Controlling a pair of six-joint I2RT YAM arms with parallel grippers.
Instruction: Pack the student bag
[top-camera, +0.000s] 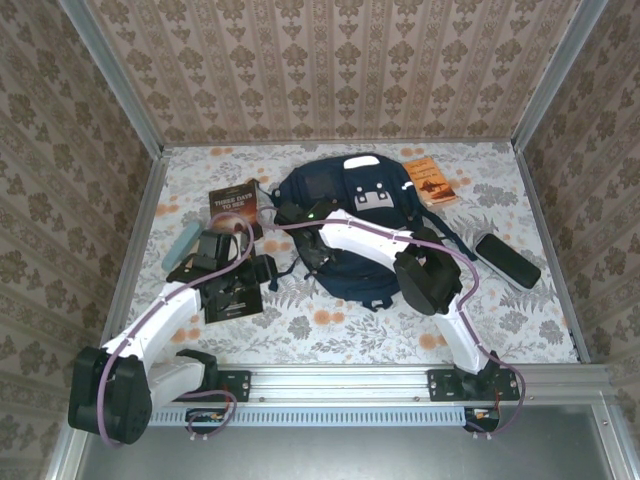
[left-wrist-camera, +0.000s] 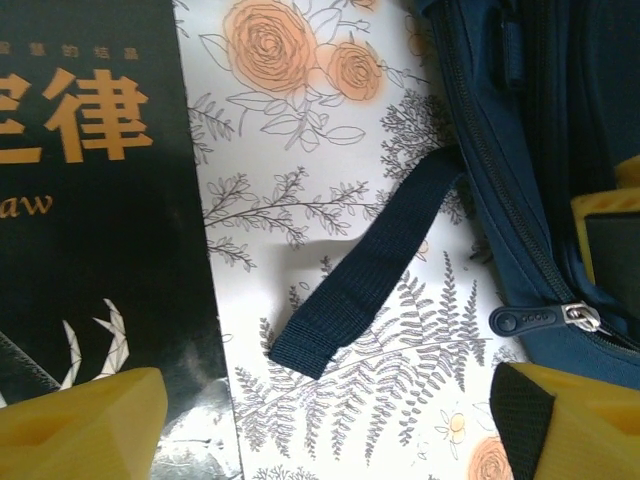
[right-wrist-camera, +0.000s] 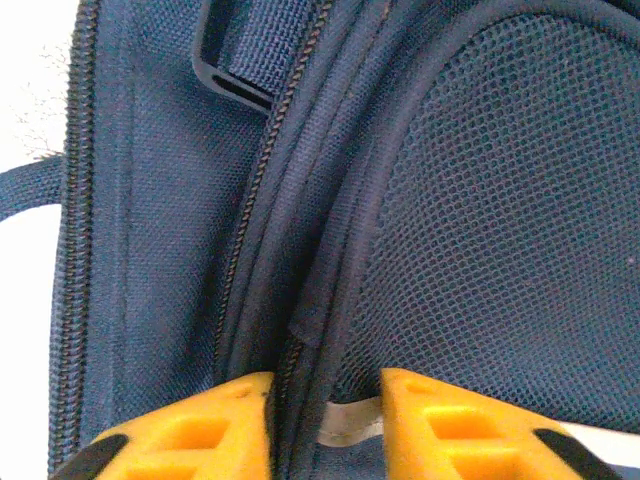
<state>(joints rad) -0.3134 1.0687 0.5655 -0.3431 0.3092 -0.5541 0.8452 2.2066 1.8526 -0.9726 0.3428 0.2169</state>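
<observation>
Student bag (top-camera: 335, 200): navy, lying flat on floral table (top-camera: 330, 325), centre towards the far side.
Left gripper (left-wrist-camera: 325, 400): fingers wide apart, nothing between them; above the cloth just left of the bag, between black book (left-wrist-camera: 90, 200) and the bag's zip edge.
Loose strap (left-wrist-camera: 370, 270): flat on the cloth under that gripper.
Right gripper (right-wrist-camera: 325, 400): fingers narrow, astride a seam ridge at the bag's near-left part; firmly clamped or not, cannot tell.
Orange book (top-camera: 430, 180): far right, beside the bag.
Black case (top-camera: 507, 260): right, apart from the bag.
</observation>
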